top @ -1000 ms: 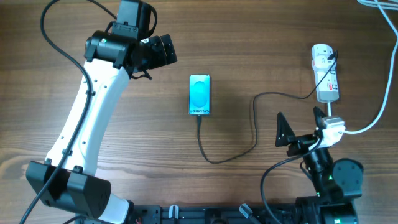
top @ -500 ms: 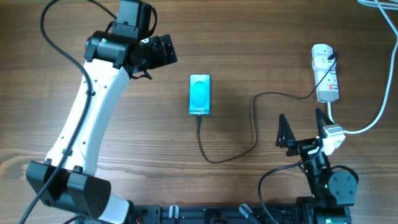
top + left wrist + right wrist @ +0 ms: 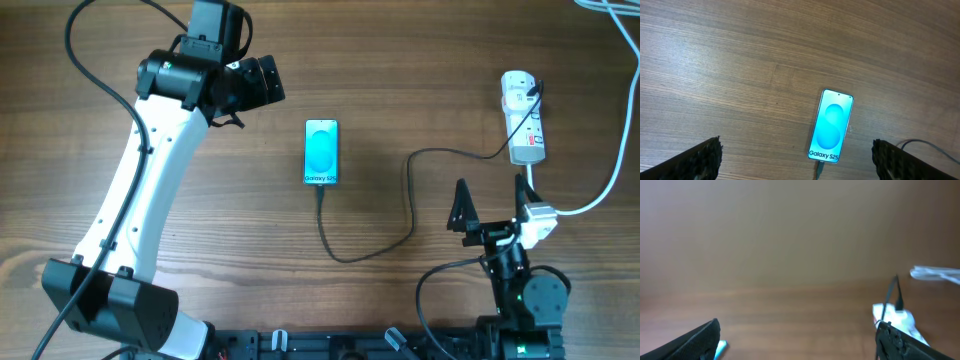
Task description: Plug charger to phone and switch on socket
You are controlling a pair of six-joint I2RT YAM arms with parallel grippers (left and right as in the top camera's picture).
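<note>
Both claws gape wide and hold nothing: the left gripper (image 3: 799, 159) hangs near the phone (image 3: 321, 152), the right gripper (image 3: 797, 342) near the socket (image 3: 523, 120). Flat on the table's (image 3: 400, 60) middle, the phone meets the charger cable (image 3: 409, 200) at its lower short edge; the cable's plug sits in the socket.

Brown wood-grain table (image 3: 420, 60), possibly laminate.

1. Your left arm (image 3: 140, 190) reaches from the near left toward the far side, its wrist (image 3: 210, 80) bent to the right.
2. Your left gripper (image 3: 799, 160) hangs with its jaws spread wide, holding nothing.
3. Your right arm (image 3: 525, 295) sits folded low at the near right.
4. Your right gripper (image 3: 489, 205) points toward the far side, jaws wide apart and empty.
</note>
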